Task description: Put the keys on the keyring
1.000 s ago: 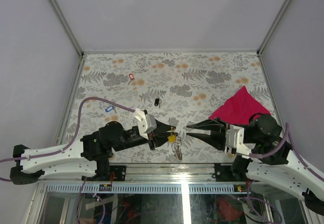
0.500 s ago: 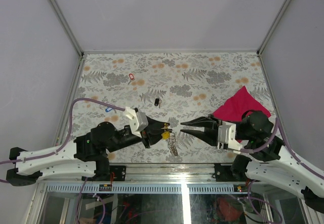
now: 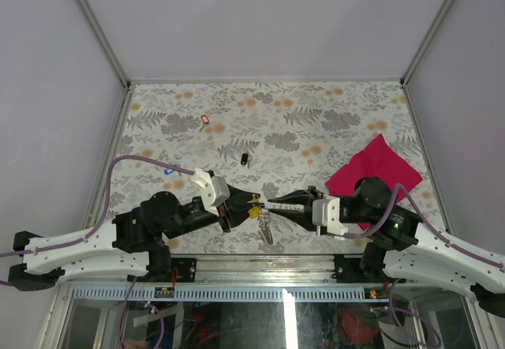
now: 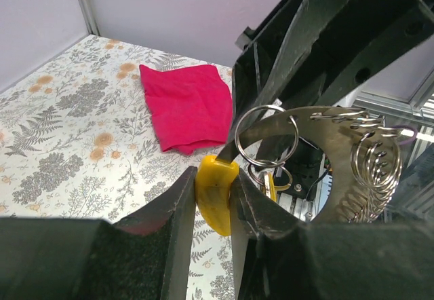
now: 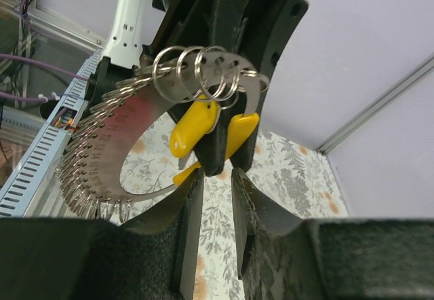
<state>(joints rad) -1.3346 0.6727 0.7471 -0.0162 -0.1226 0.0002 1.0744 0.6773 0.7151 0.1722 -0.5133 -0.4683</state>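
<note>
Holding: left jaws pinched on yellow key [image 4: 215,191] | keyring [image 3: 266,224] hangs, long axis toward near edge | right jaws narrow, hold unclear

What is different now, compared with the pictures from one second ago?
The right gripper moved left, right up to the left gripper. The left gripper shifted slightly left, still shut on the yellow key beside the keyring. Nothing was let go. The black key, red key and magenta cloth stayed.
</note>
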